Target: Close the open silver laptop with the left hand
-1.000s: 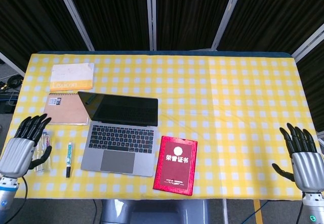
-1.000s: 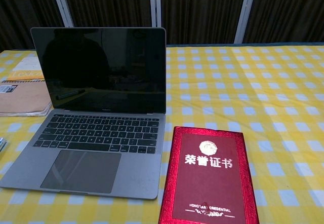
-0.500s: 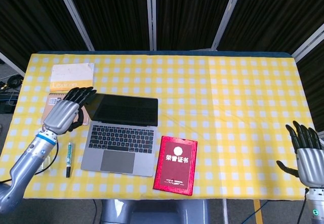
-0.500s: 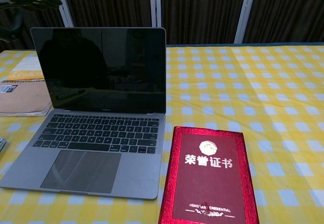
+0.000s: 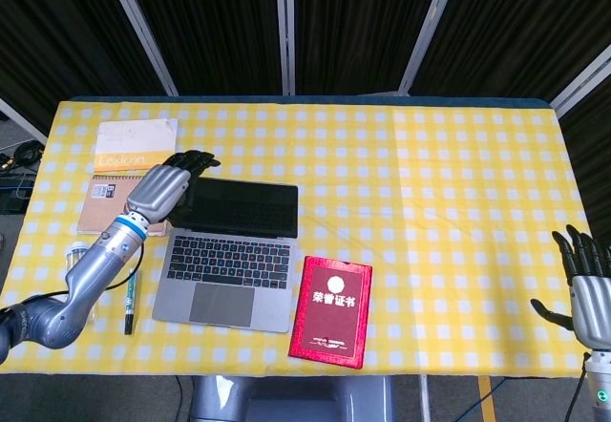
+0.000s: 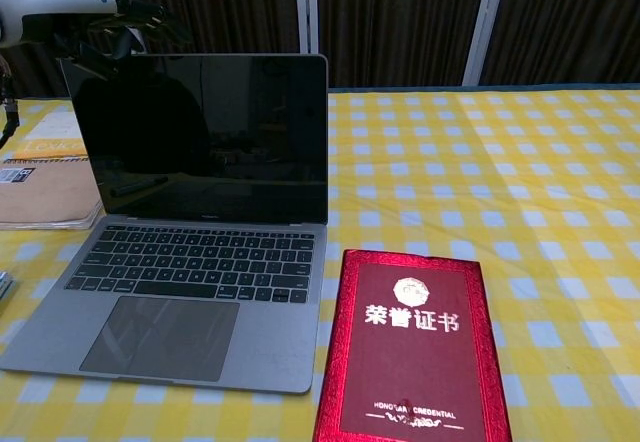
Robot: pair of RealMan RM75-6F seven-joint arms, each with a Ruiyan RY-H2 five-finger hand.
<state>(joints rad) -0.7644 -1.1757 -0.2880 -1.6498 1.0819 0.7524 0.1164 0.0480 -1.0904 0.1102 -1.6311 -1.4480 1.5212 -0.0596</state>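
The left hand (image 5: 164,193), fingers extended and holding nothing, hovers at the silver laptop (image 5: 227,251) lid's upper corner. Off-centre pressure there could twist the lid or skid the laptop across the table (image 5: 449,174).

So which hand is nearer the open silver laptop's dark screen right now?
Left. The left hand is at the top left corner of the silver laptop's screen; the right hand hangs off the table's far right edge.

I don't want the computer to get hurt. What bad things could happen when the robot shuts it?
The left hand is at one top corner of the laptop lid, not the middle, so pushing there might twist the lid or slide the laptop. The red certificate lies right beside the laptop, so a sliding laptop could bump it. The pen lies under the left arm and might get knocked.
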